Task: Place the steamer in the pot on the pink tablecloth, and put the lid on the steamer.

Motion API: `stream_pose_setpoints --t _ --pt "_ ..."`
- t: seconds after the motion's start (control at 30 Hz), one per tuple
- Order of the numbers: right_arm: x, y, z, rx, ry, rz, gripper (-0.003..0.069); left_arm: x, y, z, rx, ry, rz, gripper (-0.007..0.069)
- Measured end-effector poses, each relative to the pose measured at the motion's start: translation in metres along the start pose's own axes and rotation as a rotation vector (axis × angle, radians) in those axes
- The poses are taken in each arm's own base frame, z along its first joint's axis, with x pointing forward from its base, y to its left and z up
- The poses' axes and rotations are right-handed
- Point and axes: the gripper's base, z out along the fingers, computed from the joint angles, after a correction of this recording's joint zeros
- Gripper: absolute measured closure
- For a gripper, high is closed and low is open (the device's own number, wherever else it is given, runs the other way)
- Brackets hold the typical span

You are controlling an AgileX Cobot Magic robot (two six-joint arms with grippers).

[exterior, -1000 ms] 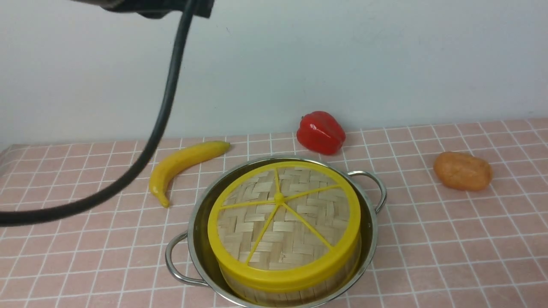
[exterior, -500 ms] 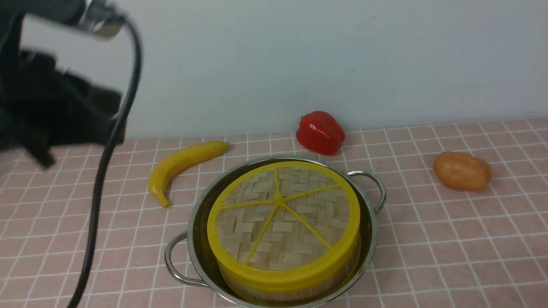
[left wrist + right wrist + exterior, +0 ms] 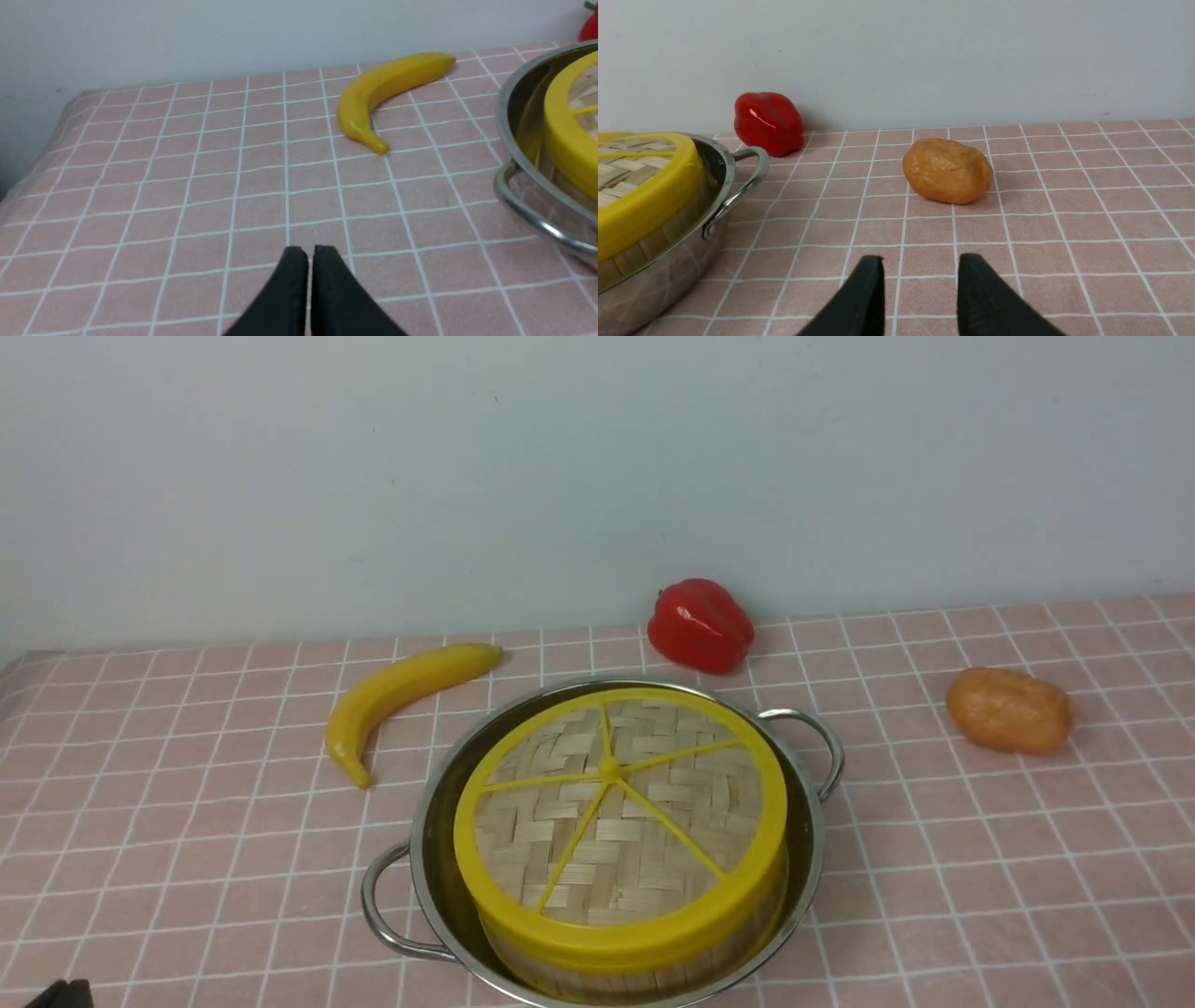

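Seeing the bamboo steamer [image 3: 653, 982] sitting inside the stainless-steel pot [image 3: 810, 877], with the woven lid [image 3: 551, 849] resting on top — looking level with the rim of the steamer and covering it all the way round, as far as the front view is showing. Standing under all this, on the pink tablecloth [image 3: 934, 915]: the pot, with both wire handles free of any grip. Counting both parts of the task as done, then — steamer in pot, lid on steamer — and finding nothing clearly left beyond keeping the arms away. Not showing: the base of the steamer, so judging its seating only from the even look of the lid. Moving outward, finding the red bell pepper [image 3: 700, 625] lying just behind the pot, the banana [image 3: 397, 683] lying behind it to the left, and a brown potato or bread roll [image 3: 1010, 709] lying well apart to the right, all playing no part in the job. Hanging over cloth to the left of the pot, the left gripper [image 3: 310, 261], with fingertips pressed together but for a sliver and pinching nothing; over to the right, the right gripper [image 3: 920, 266], with fingertips spread and holding nothing.
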Motion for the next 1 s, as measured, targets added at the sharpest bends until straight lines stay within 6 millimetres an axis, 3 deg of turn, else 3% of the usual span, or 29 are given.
stream_pose_setpoints --t 0.33,1.0 --pt "0.0 0.0 0.0 0.0 0.0 -0.001 0.0417 0.01 -0.004 -0.013 0.009 -0.056 0.15 0.0602" --pt "0.0 0.0 0.0 -0.001 -0.003 0.0 0.0417 0.01 0.0 -0.014 -0.035 -0.06 0.053 0.0571"
